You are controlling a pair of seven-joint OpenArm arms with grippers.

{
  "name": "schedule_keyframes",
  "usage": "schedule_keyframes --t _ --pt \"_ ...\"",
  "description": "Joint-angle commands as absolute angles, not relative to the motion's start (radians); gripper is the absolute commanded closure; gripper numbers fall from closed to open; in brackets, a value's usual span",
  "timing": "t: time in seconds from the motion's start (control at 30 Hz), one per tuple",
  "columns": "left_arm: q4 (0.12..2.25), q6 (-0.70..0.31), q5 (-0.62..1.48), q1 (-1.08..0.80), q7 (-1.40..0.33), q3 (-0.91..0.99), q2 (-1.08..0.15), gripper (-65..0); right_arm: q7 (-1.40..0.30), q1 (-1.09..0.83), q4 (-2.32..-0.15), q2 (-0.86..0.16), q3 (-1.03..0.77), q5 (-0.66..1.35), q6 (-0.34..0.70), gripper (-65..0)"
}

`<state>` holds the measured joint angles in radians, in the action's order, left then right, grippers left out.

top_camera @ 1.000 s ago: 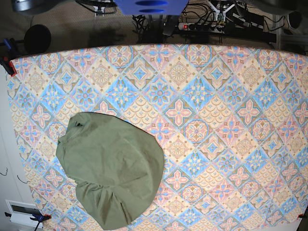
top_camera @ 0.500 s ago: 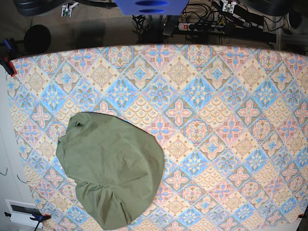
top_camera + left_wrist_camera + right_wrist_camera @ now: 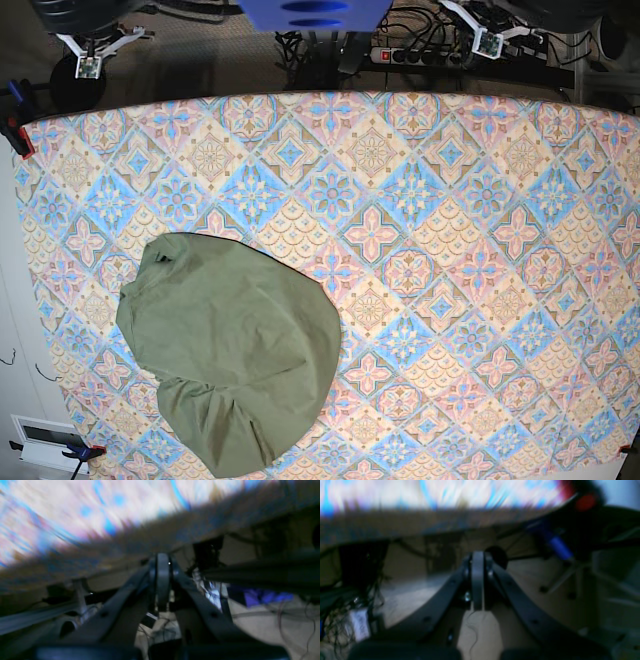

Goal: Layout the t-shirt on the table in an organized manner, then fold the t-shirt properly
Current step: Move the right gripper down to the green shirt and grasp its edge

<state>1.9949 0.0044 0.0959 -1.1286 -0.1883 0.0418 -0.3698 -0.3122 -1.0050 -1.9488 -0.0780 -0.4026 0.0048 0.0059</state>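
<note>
Olive-green cotton, the t-shirt (image 3: pixel 232 352) lies bunched in a rounded heap on the bench (image 3: pixel 470 250), near its front-left corner in the base view, nothing resting on it. Beyond the far edge sit a power strip (image 3: pixel 425 55) and tangled cables. Both wrist views (heavily blurred) show the left gripper (image 3: pixel 163 562) and right gripper (image 3: pixel 478 558) with jaws pressed together, holding nothing. Since a second ago the arms have edged into the top of the base view; the shirt has not moved.
</note>
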Motion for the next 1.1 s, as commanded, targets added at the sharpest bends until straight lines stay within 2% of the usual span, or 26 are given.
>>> schedule_keyframes --t 0.0,0.2,0.4,0.67,0.83,0.97,1.07 --pt "2.045 0.005 0.110 -1.142 -0.194 0.045 -0.375 0.0 -0.308 -1.029 -1.972 -0.082 -0.420 0.001 -0.004 0.0" --pt "2.084 0.005 0.111 -1.035 -0.213 0.041 -0.375 0.0 -0.305 -0.934 -1.982 -0.082 -0.398 0.001 -0.004 0.0" --pt "2.086 0.004 0.111 -0.885 -0.349 0.039 -0.375 0.0 -0.315 -0.745 -1.977 -0.084 -0.343 0.001 -0.004 0.0" --pt "2.086 0.004 0.116 -0.611 -0.552 0.022 -0.372 0.0 -0.547 -0.406 -1.974 -0.085 -0.180 0.001 -0.002 0.0" --pt "2.086 0.004 0.182 -0.449 -0.679 -0.030 -0.372 0.0 -0.588 -0.234 -1.919 -0.085 -0.150 0.002 -0.002 0.0" --pt "2.083 0.004 0.263 -0.320 -0.796 -0.067 -0.371 0.0 -0.588 -0.136 -1.801 -0.085 -0.153 0.002 -0.002 -5.5" --pt "2.071 0.004 0.297 -0.254 -0.848 -0.076 -0.329 0.0 -0.588 -0.065 -1.736 -0.085 -0.157 0.030 -0.002 -14.0"
